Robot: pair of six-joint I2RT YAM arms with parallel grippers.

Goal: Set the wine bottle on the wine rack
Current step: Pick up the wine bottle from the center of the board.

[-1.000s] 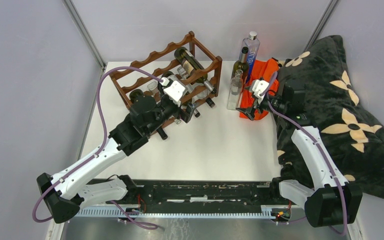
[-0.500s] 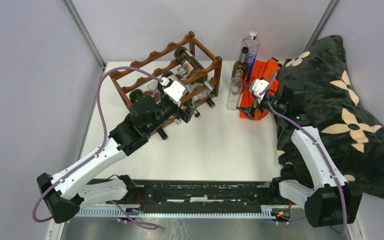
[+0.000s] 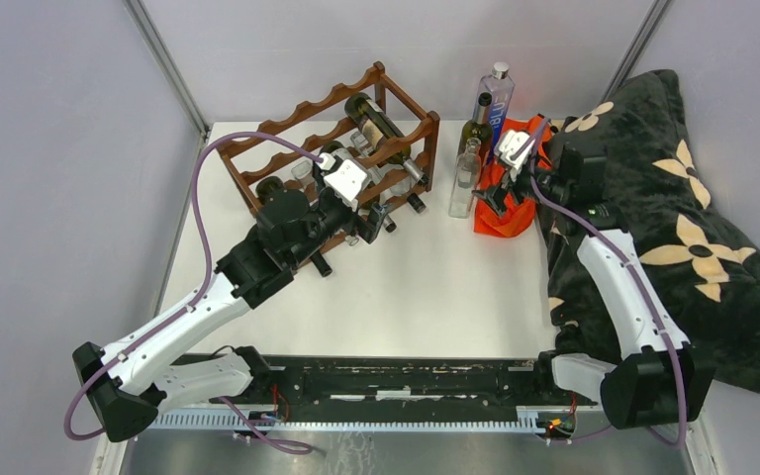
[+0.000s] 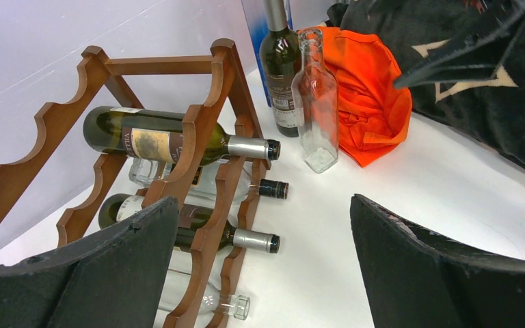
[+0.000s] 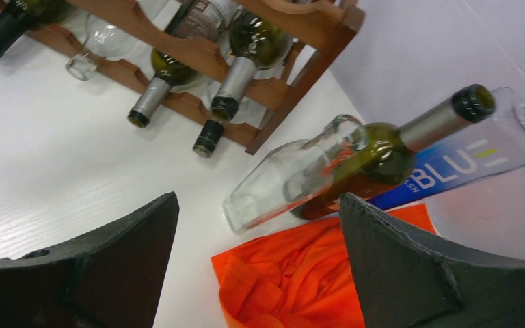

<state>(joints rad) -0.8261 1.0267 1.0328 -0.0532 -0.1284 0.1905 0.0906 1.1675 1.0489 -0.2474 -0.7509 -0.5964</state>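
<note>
I am holding the nearer right gripper [image 3: 495,204] wide open, the wine bottle [image 3: 475,126] standing upright at seemingly its eleven o'clock.

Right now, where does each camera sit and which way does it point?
Top external: above and behind the table, looking down; both arms show, left arm by the wine rack, right arm by the orange cloth.
Left wrist: on the left arm, facing the rack's bottle necks; its open fingers frame the bottom.
Right wrist: on the right arm, tilted, facing the dark green bottle; its open fingers show.
Both wrist views share the clear glass bottle and the rack.
</note>
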